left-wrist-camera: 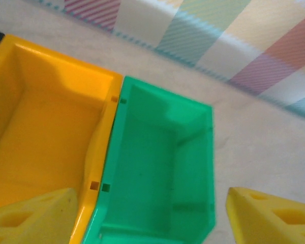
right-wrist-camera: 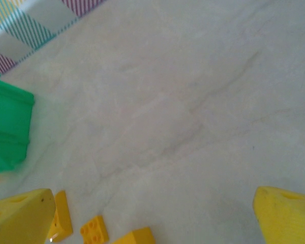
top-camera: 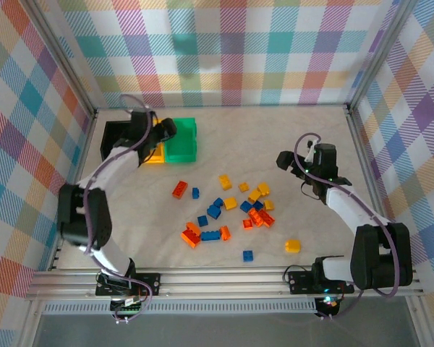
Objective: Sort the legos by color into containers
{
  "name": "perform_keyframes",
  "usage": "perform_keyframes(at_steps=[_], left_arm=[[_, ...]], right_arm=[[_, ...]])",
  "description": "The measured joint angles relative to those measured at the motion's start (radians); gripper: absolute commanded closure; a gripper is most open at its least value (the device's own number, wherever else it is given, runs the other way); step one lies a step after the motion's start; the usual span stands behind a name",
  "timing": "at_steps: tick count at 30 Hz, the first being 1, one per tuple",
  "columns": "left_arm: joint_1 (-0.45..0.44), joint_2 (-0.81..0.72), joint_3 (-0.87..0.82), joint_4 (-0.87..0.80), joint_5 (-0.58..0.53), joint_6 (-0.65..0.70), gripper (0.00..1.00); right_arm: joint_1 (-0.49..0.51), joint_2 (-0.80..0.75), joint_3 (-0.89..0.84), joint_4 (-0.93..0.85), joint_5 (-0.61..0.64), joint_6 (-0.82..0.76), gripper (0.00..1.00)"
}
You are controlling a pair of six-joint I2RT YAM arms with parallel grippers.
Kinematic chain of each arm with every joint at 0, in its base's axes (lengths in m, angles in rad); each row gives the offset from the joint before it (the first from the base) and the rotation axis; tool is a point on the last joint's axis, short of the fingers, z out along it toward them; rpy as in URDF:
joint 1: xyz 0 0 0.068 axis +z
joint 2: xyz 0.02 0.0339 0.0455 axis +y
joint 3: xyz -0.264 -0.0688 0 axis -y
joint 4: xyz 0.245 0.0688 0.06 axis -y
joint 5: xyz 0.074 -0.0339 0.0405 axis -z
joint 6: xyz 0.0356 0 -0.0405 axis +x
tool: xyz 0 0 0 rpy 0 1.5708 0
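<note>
Hovering over the containers (top-camera: 155, 141) at far left; legos (top-camera: 224, 213) lying scattered mid-table.
Stretching the left arm forward, poising the left gripper (top-camera: 159, 132) above the seam between the yellow-orange bin (left-wrist-camera: 51, 132) and the green bin (left-wrist-camera: 162, 152), fingers parted, gripping nothing. Bending the right arm inward, holding the right gripper (top-camera: 284, 160) wide and empty over the bare table (right-wrist-camera: 183, 101), just beyond the legos.

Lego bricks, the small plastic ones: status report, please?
Left gripper open, empty, above green plastic bin. Right gripper open, empty, above marbled tabletop. Orange, blue, yellow plastic bricks loose on it. Nothing blocking.
</note>
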Motion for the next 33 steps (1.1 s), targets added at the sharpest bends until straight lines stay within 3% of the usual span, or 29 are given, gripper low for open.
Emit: perform_keyframes(at_steps=[9,11,20,30,33], left_arm=[[-0.034,0.28,0.246,-0.241,-0.247,0.115,0.34],[-0.034,0.325,0.291,-0.27,-0.275,0.127,0.4],[-0.048,0.439,0.383,-0.316,-0.309,0.179,0.67],[-0.109,0.447,0.401,-0.312,-0.296,0.171,1.0],[-0.162,0.447,0.413,-0.33,-0.285,0.159,1.0]], right_arm=[[0.022,-0.035,0.0,-0.092,0.012,-0.031,0.0],[0.024,-0.051,0.0,-0.101,0.02,-0.034,0.0],[0.026,-0.112,0.0,-0.141,0.037,-0.053,0.02],[0.026,-0.117,0.0,-0.15,0.061,-0.048,0.01],[0.026,-0.12,0.0,-0.15,0.073,-0.041,0.0]])
